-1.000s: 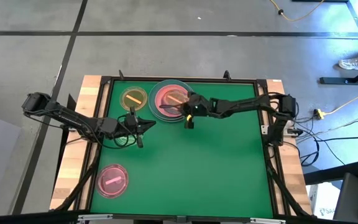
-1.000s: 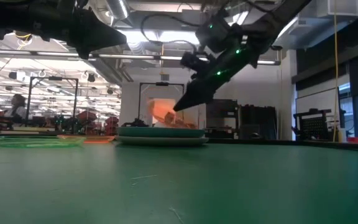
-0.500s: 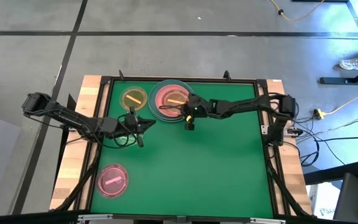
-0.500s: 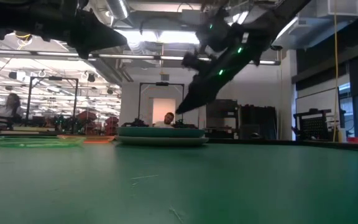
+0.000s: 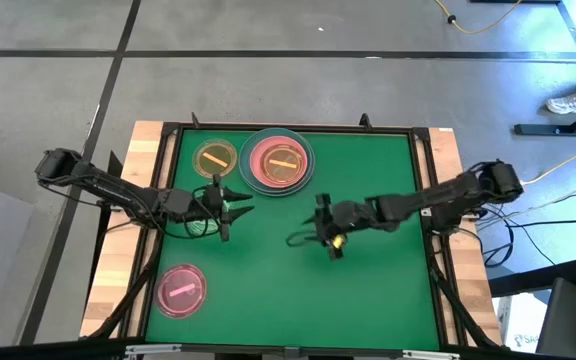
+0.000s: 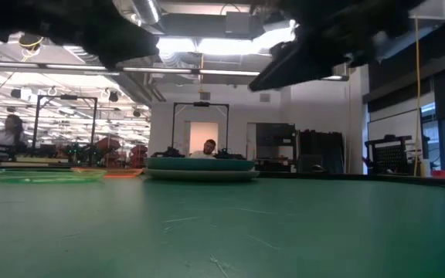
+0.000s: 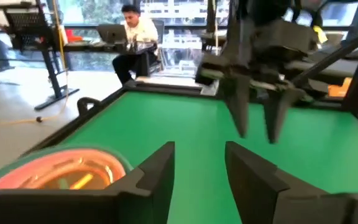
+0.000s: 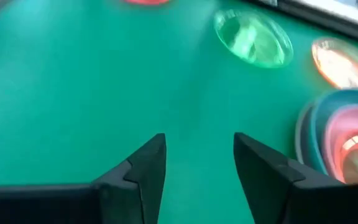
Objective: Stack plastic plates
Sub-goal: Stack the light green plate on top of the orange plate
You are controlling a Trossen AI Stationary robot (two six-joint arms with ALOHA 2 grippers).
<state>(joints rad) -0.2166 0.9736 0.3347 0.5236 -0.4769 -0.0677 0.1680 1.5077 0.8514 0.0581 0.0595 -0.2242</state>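
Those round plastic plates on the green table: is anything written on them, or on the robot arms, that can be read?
No readable text, number or brand in any view.
Small translucent pink plate: a plain bar mark, no letters.
Small yellow plate: the same, a bar only.
Large stacked plates: an orange bar on top, no writing.

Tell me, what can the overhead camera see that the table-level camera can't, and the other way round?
Only the high view shows the lone pink plate near the front left corner, the yellow bar on the stack's top plate, and both grippers, the left gripper and the right gripper, open and empty above the green mat. Only the low view shows the room behind, with a seated person beyond the stack. Both show the stack of large plates and the small plate beside it.
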